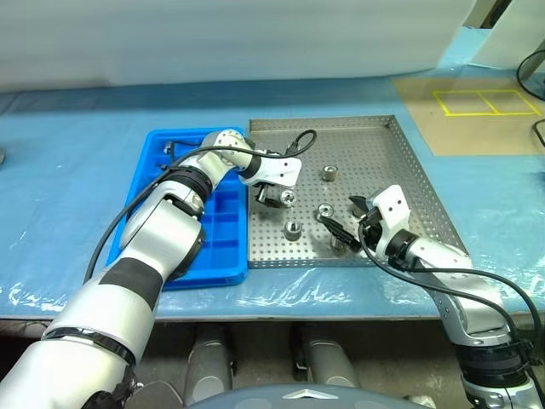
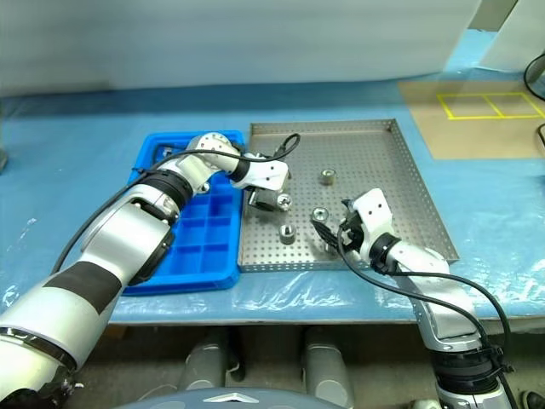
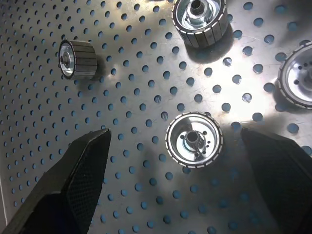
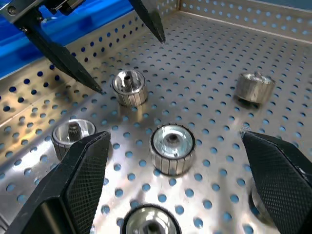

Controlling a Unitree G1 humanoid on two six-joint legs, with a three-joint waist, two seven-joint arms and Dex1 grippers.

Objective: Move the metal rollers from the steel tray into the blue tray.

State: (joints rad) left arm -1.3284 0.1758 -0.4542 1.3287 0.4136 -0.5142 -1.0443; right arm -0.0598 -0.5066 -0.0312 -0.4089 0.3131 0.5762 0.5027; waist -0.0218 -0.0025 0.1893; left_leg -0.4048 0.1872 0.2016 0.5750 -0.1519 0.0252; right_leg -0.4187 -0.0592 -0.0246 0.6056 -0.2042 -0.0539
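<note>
The transfer looks barely begun, if at all: the metal rollers (image 1: 293, 229) lie loose on the steel tray (image 1: 400, 162), five visible toward its near-left part, one farther back. The blue tray (image 1: 223, 247), just left of the steel one on the desk (image 1: 68, 179), shows empty compartments, though the left arm hides part of it. The left pincer (image 1: 274, 198) hovers wide above one roller, holding nothing; the right pincer (image 1: 345, 217) gapes wide near others, also empty.

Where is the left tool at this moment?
In the left eye view, the left tool hangs open over the steel tray, near its edge beside the blue tray, straddling a roller.
</note>
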